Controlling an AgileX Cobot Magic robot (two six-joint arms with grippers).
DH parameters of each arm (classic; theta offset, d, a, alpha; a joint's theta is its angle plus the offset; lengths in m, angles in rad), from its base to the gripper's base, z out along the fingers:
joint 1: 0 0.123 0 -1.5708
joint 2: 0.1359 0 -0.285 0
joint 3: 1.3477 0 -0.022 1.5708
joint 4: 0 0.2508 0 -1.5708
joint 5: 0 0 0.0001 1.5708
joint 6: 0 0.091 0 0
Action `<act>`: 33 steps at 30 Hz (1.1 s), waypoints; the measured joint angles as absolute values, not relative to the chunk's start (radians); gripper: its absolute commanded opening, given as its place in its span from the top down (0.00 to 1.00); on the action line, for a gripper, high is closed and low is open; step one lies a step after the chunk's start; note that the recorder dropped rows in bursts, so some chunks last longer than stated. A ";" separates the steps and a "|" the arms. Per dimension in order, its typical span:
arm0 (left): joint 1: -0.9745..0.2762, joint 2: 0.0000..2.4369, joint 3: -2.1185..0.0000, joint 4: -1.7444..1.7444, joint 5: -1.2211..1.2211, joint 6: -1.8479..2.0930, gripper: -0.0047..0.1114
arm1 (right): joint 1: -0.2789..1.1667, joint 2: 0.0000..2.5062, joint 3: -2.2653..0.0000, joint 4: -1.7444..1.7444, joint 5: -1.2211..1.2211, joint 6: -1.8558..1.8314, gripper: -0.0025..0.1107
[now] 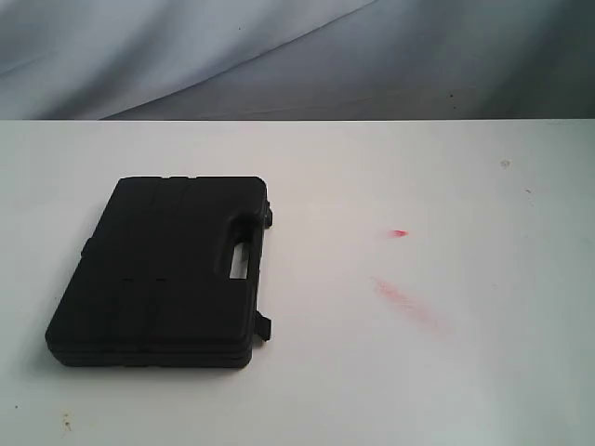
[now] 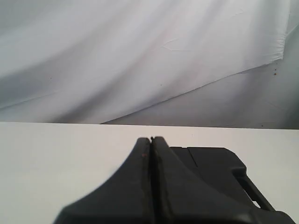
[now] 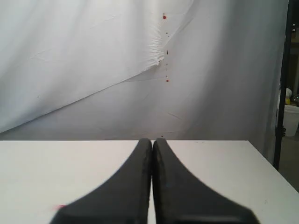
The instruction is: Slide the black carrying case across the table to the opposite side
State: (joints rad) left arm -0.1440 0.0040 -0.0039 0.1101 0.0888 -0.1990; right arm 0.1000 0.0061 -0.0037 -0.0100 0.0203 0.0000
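Only the exterior view shows the whole white table (image 1: pixel 465 381), with the black carrying case (image 1: pixel 163 274) lying flat toward nine o'clock. Only the wrist views show the grippers. The left gripper (image 2: pixel 151 140), jaws pressed together and empty, has the case close beyond it. The right gripper (image 3: pixel 152 141), also closed, faces tabletop. Creased white cloth (image 1: pixel 279 56) hangs behind. Red smudges (image 1: pixel 404 299) lie toward three o'clock.

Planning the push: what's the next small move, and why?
Probably bring the shut left hand to the left edge of the black case, seen in the exterior view, to push it rightward. The case lies flat on the left part of the table, with bare tabletop to its right. It shows ahead of the left hand; the shut right hand faces only table.
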 measured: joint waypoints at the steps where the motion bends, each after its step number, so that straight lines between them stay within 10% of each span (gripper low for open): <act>1: -0.144 0.004 -0.004 0.110 0.089 -0.199 0.96 | 0.100 0.006 -0.004 -0.010 0.020 0.000 0.98; 22: -0.144 0.004 -0.004 0.095 0.054 -0.221 0.96 | 0.100 0.006 -0.004 -0.010 0.020 0.000 0.98; 33: -0.145 0.339 -0.353 0.093 0.106 -0.223 0.96 | 0.100 0.006 -0.004 -0.010 0.020 0.000 0.98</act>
